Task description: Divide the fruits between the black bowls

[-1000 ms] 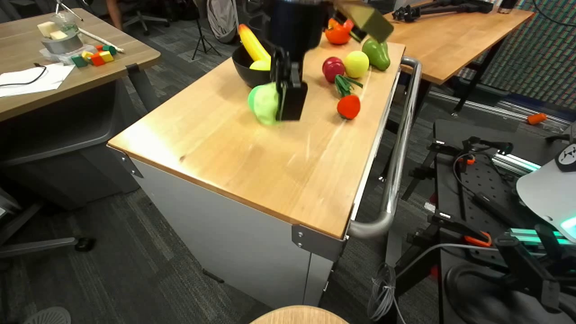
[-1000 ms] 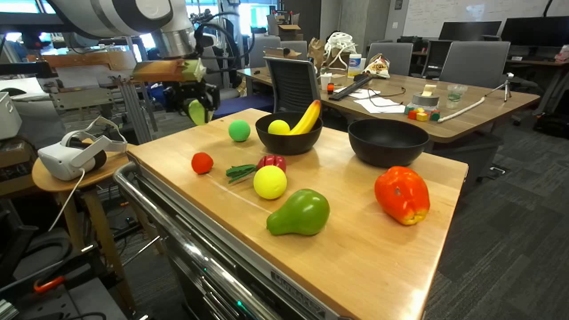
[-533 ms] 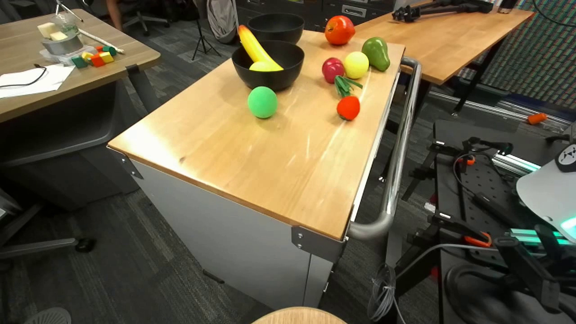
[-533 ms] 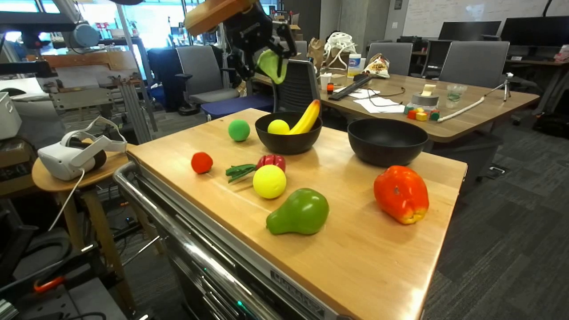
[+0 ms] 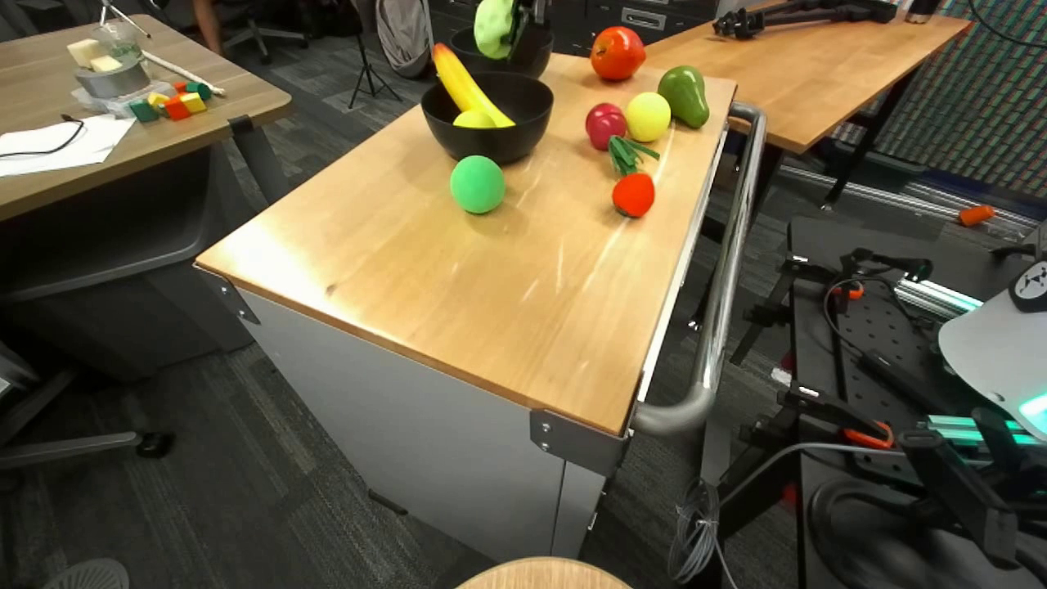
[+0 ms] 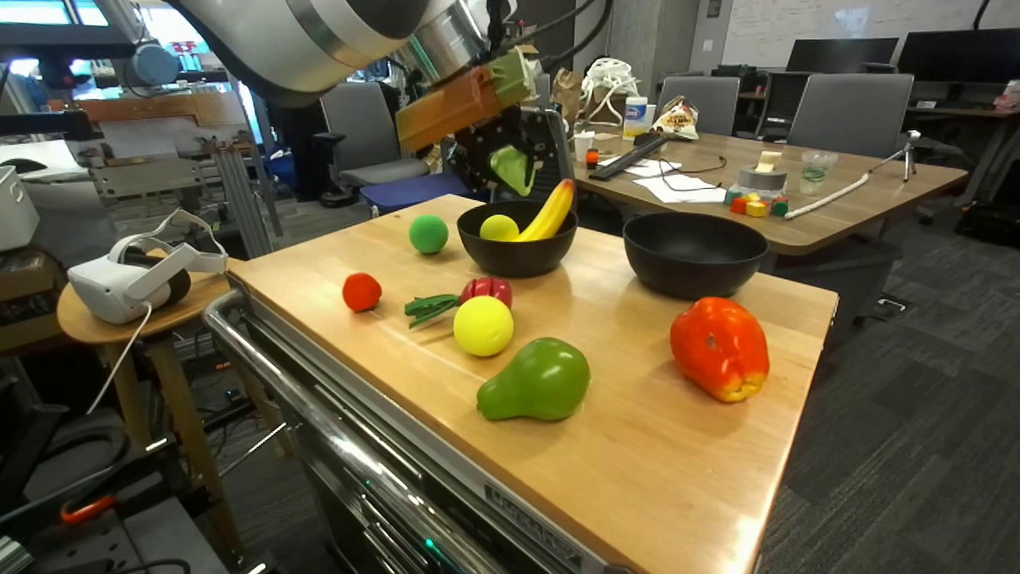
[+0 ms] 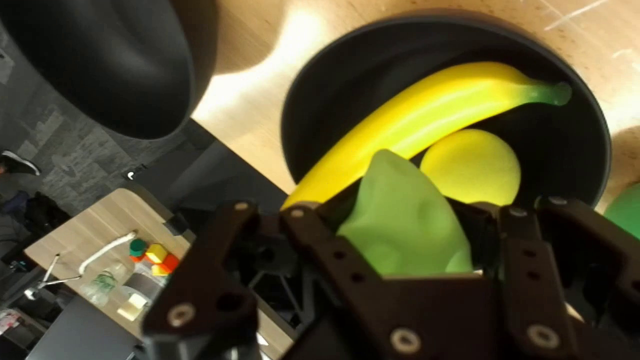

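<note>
A pale-green dimpled fruit (image 7: 402, 215) is pinched aloft in the gripper (image 7: 410, 225). In the wrist view, the black bowl (image 7: 327, 100) holding a banana (image 7: 427, 107) is seen near twelve o'clock from it, the second black bowl (image 7: 115, 60) at ten; the former is probably intended.

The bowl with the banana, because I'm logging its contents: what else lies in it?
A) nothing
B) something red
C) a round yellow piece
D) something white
C: the wrist view shows a round yellow piece beside the banana inside that black bowl.
</note>
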You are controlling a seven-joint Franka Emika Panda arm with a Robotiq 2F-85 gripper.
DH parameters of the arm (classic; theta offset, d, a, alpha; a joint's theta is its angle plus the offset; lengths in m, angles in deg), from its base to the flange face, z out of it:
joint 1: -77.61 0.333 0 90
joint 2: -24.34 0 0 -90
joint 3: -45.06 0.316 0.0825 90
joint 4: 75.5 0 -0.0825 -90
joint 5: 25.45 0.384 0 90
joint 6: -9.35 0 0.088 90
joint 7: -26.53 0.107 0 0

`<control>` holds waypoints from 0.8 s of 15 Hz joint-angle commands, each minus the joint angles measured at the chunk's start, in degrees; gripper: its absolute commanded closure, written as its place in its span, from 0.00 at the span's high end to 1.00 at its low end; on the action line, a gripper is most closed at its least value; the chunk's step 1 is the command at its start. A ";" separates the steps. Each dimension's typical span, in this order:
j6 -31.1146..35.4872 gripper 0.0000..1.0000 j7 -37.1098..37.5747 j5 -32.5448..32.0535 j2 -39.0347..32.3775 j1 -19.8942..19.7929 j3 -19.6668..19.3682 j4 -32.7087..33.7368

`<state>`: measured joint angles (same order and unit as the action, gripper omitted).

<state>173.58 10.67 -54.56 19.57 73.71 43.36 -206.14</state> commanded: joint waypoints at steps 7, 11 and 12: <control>-8.97 0.49 -13.21 10.41 -7.68 0.49 3.23 8.31; -26.90 0.81 -14.40 13.90 -2.92 1.33 4.13 9.85; -31.66 0.90 -13.11 13.75 -1.91 1.91 3.93 10.16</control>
<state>153.12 -1.89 -43.21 13.48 74.49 47.03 -196.18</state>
